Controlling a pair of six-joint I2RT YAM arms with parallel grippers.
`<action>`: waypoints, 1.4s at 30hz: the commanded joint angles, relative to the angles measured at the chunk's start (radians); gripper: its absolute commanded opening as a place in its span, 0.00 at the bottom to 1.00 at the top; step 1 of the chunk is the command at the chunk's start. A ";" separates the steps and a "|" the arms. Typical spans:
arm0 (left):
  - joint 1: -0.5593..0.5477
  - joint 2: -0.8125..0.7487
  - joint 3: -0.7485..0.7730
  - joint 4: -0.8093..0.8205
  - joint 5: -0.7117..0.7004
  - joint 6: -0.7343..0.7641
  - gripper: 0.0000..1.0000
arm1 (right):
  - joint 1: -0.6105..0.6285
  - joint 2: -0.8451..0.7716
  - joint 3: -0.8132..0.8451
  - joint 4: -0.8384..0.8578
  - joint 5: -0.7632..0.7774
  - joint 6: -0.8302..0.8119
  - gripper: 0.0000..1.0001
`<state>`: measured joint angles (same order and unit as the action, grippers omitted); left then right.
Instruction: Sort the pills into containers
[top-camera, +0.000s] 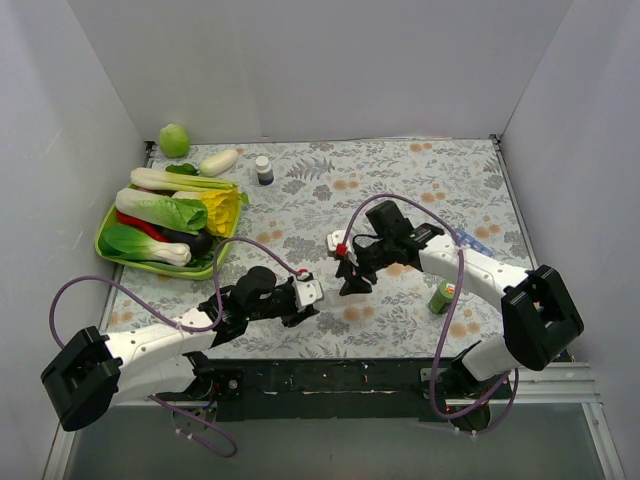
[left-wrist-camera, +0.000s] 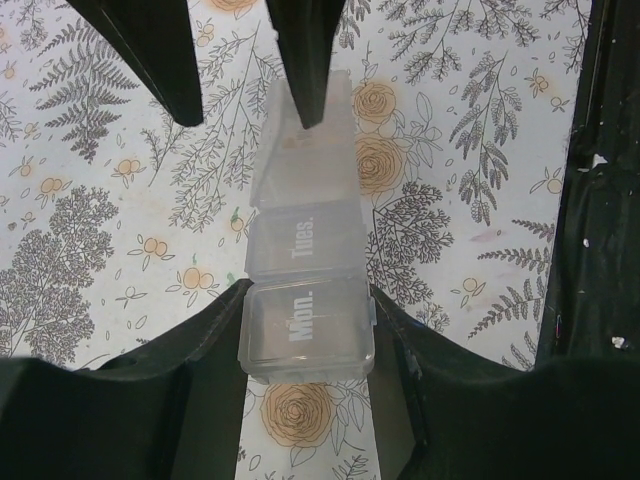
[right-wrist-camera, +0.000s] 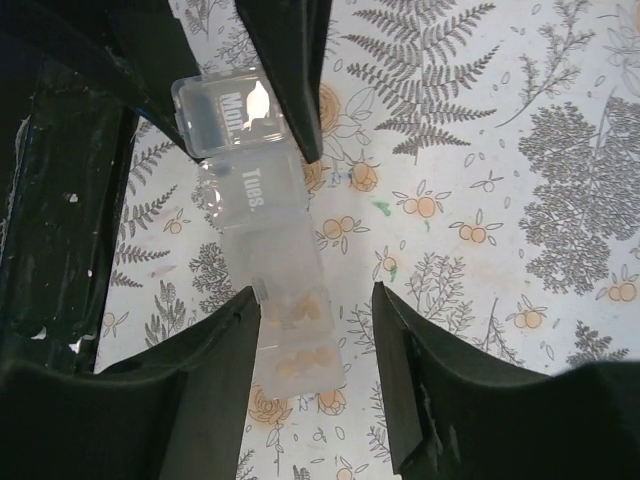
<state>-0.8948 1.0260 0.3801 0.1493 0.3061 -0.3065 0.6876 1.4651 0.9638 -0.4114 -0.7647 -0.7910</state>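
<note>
The containers are one clear strip of small lidded compartments (left-wrist-camera: 305, 250), held above the flowered tablecloth. My left gripper (left-wrist-camera: 305, 305) is shut on its "Mon." end (left-wrist-camera: 303, 325), with "Tues." just beyond. The other end, with the cloth's orange flowers showing through, lies between the fingers of my right gripper (right-wrist-camera: 315, 295). That gripper is open: its left finger (right-wrist-camera: 215, 360) sits against the strip's edge and its right finger stands well apart. In the top view the two grippers, left (top-camera: 316, 291) and right (top-camera: 350, 280), meet tip to tip near the table's front middle, and the strip hardly shows.
A green tray (top-camera: 108, 250) of vegetables sits at the left. A dark blue white-capped bottle (top-camera: 264, 169) and a green fruit (top-camera: 174, 139) stand at the back. A small green jar (top-camera: 441, 297) stands by the right arm. The dark table edge (left-wrist-camera: 600, 200) runs close by.
</note>
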 joint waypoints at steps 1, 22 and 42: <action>-0.001 -0.004 0.005 0.004 0.027 0.026 0.00 | -0.030 -0.006 0.049 0.051 -0.036 0.065 0.53; -0.001 0.066 0.002 0.096 0.015 0.014 0.00 | -0.034 0.070 0.041 0.186 0.056 0.297 0.54; 0.013 0.500 0.141 0.305 -0.110 0.043 0.55 | -0.378 -0.219 0.004 0.017 -0.005 0.095 0.85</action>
<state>-0.8917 1.5112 0.4984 0.4114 0.2386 -0.2634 0.3466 1.2606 0.9707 -0.3214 -0.7448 -0.6411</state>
